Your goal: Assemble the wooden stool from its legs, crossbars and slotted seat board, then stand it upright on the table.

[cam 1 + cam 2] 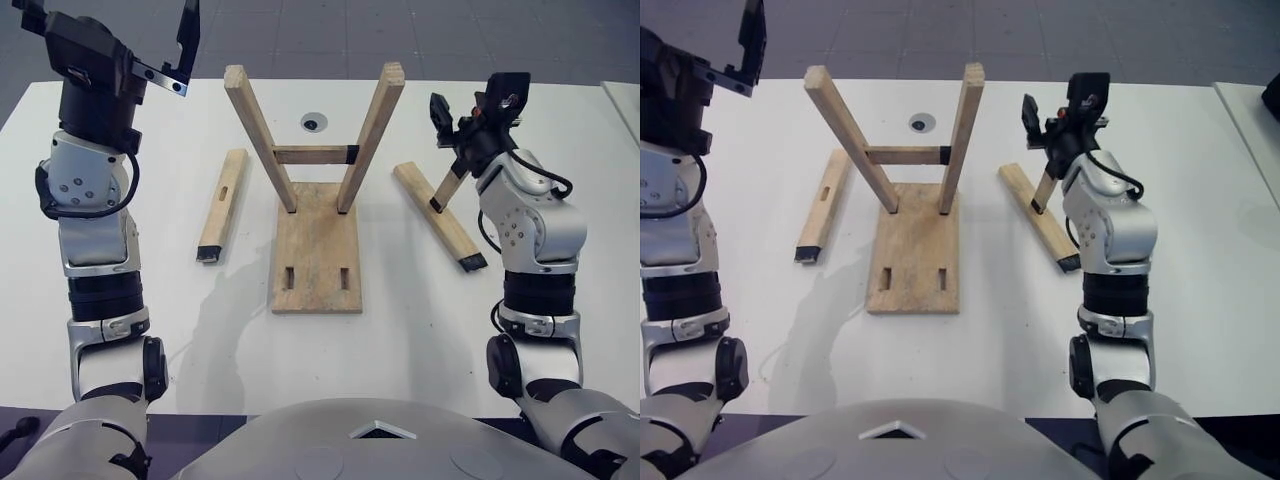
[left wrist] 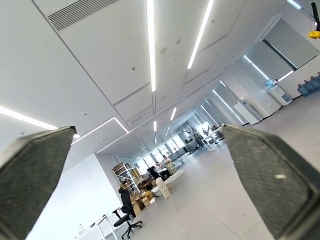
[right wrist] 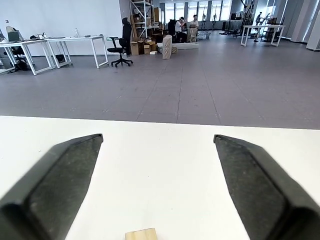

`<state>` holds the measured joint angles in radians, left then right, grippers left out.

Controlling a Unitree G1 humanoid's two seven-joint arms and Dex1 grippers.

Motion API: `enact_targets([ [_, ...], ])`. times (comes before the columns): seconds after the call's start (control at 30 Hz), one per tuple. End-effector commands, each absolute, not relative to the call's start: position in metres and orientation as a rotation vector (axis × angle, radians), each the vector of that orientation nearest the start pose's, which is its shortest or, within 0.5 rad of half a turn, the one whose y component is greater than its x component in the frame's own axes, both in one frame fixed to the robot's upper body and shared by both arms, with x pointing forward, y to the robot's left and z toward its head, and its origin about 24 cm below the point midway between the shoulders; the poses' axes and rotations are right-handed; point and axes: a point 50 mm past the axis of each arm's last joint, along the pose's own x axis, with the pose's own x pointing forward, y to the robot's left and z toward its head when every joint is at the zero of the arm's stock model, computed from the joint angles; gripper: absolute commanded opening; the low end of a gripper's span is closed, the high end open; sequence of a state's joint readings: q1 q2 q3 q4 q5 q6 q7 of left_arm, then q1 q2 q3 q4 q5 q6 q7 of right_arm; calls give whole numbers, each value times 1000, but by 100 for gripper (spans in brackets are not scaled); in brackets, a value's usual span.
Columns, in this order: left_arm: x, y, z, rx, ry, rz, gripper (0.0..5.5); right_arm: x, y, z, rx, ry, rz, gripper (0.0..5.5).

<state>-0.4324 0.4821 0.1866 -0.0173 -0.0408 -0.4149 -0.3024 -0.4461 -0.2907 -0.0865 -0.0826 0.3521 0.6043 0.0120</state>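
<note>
Four legs (image 1: 258,135), two crossbars (image 1: 312,155), one seat board (image 1: 315,255)

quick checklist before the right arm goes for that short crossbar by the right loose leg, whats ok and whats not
1. Right gripper open: ok.
2. Lined up on the short crossbar: not ok; the right loose leg's wooden end shows between the fingers in the right wrist view, not gripped.
3. Crossbar's lower end free of the right loose leg: cannot tell.
4. Near slots of the seat board empty: ok.
5. Standing legs fully seated in the far slots: cannot tell.
6. Left gripper open and raised clear of the parts: ok.
</note>
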Motion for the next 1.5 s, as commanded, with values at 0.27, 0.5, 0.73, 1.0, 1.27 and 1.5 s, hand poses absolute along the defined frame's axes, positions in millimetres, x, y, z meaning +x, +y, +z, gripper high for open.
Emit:
enact_targets([
  [0.27,284,215,225,556,-814,-212,540,292,-206,228,149,-212,118,539],
  [0.5,280,217,221,558,-798,-205,540,249,-242,171,105,-19,131,539],
  [0.73,279,218,217,559,-783,-205,540,190,-254,100,57,251,246,539],
  [1.0,282,216,215,552,-774,-217,540,192,-251,52,-79,402,324,465],
  [1.27,285,216,214,548,-769,-229,540,194,-246,28,-122,442,327,340],
  [1.5,286,216,213,548,-766,-232,540,200,-236,28,-116,401,313,238],
])
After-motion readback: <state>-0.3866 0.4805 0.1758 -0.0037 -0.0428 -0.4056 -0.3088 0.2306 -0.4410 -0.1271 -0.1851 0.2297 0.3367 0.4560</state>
